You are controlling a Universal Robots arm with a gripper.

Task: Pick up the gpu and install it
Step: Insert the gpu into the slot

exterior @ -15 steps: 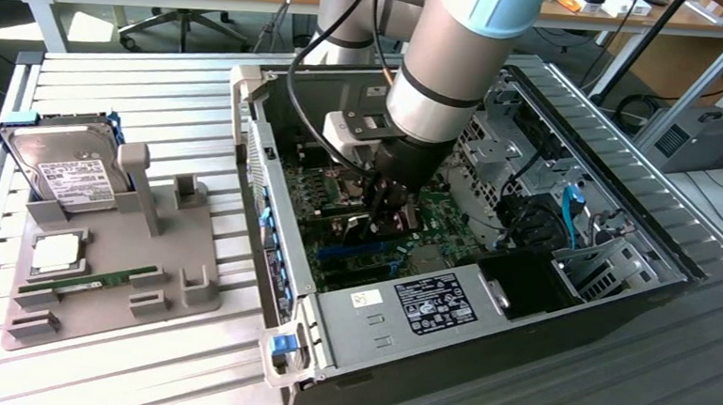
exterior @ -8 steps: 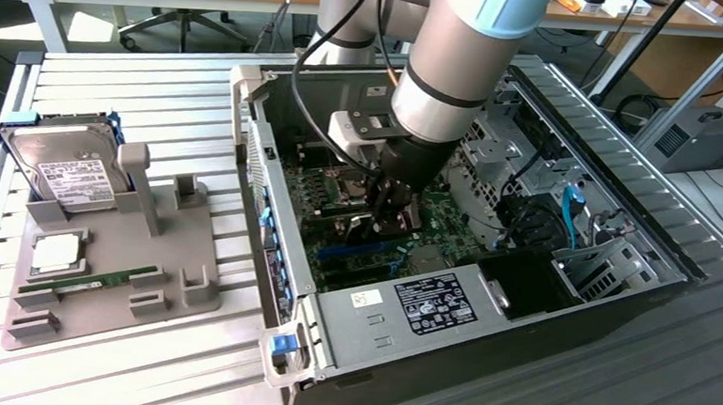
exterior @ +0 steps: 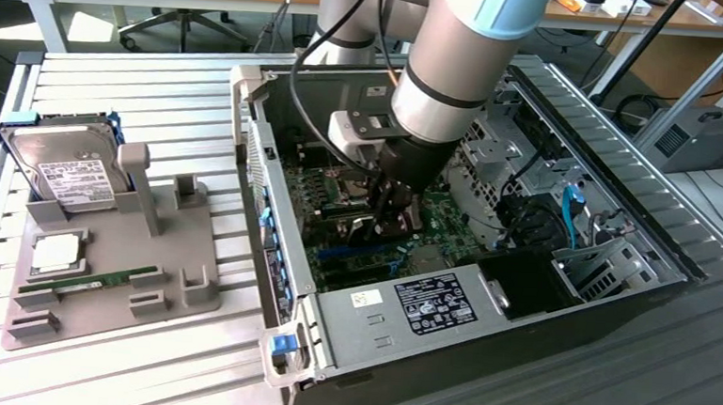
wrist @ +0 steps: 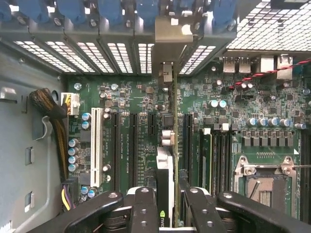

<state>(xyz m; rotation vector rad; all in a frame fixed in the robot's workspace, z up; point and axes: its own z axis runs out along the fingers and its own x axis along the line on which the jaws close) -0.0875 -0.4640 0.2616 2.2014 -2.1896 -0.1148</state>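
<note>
Exterior view: the grey robot arm (exterior: 464,68) reaches down into the open black-and-silver computer case (exterior: 248,101), which lies on the slatted metal table (exterior: 117,84). Its black fingers (exterior: 397,205) are closed on the gpu (exterior: 373,230), a thin dark card held on edge, low inside the case and just over the green motherboard (exterior: 442,222).

Wrist view: the fingers (wrist: 143,208) clamp the card's flat faces, so the gpu (wrist: 168,145) lies straight ahead of them, seen edge-on. Its long axis runs from the fingers to the case's rear wall. There its silver-grey metal bracket (wrist: 170,36) stands among the vented slot covers (wrist: 92,51). The card lines up between long black expansion slots (wrist: 132,145). I cannot tell whether it is seated.
</note>
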